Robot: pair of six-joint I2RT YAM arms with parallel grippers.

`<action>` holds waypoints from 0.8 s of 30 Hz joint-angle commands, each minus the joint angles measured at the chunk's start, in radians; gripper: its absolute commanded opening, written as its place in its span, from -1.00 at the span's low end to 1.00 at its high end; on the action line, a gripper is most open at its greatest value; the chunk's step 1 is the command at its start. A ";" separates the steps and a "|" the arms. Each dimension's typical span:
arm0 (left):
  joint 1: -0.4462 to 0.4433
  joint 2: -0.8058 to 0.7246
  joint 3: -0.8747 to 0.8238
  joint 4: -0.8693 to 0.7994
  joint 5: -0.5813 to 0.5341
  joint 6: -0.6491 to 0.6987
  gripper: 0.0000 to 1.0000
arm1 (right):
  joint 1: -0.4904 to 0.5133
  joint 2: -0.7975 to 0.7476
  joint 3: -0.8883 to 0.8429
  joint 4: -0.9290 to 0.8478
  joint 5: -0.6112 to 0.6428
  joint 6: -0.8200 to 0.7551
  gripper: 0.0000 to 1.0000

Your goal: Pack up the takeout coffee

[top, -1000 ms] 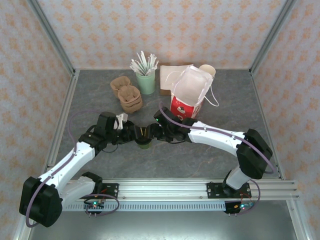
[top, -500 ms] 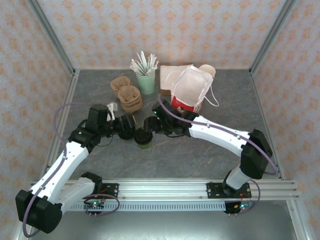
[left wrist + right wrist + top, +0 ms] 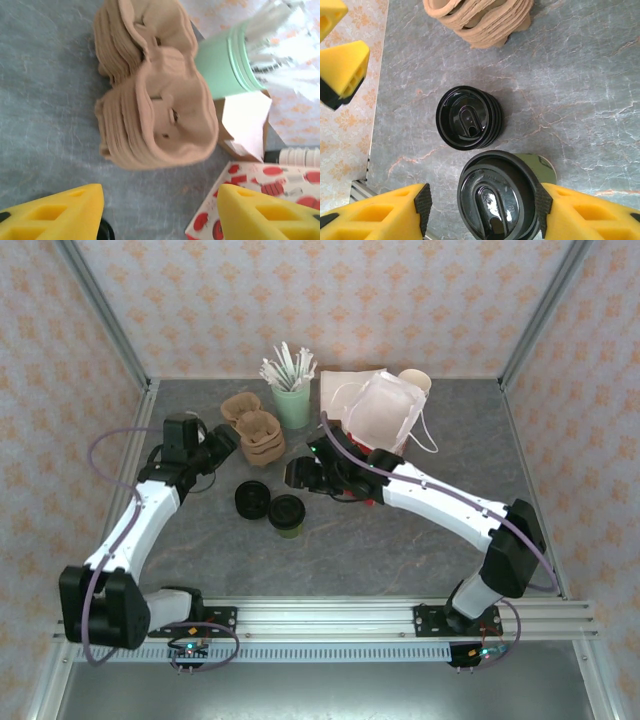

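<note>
The takeout coffee (image 3: 287, 514) stands mid-table: a dark olive-green cup under a black lid (image 3: 499, 198). My right gripper (image 3: 296, 476) hovers just behind and above it. In the right wrist view the right gripper (image 3: 483, 206) is open, its jaws astride the lid. The right pad (image 3: 543, 208) sits at the lid's rim and the left pad (image 3: 423, 207) stands off it. My left gripper (image 3: 216, 441) is open and holds nothing. It is at the back left beside the brown cup carriers (image 3: 256, 427); in its own view the left gripper (image 3: 160, 215) faces these carriers (image 3: 155, 100).
A stack of black lids (image 3: 252, 500) lies just left of the coffee. A white bag with red print (image 3: 381, 424) stands open behind the right arm. A pale green cup of white sticks (image 3: 293, 401) and cream-rimmed cups (image 3: 415, 381) stand at the back.
My left gripper has drawn away from the coffee to the back left, leaving the lid stack beside the cup. The right gripper has pulled back slightly from the cup.
</note>
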 commanded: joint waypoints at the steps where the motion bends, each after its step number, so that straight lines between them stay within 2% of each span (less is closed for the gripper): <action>1: 0.038 0.072 0.061 0.113 -0.008 -0.086 0.19 | -0.014 -0.052 0.020 -0.015 0.004 0.004 0.20; 11: 0.052 0.302 0.215 0.146 -0.023 -0.134 0.14 | -0.047 -0.091 0.005 -0.026 -0.016 0.003 0.19; 24: 0.057 0.445 0.343 0.067 -0.109 -0.142 0.11 | -0.075 -0.112 -0.006 -0.043 -0.025 -0.006 0.20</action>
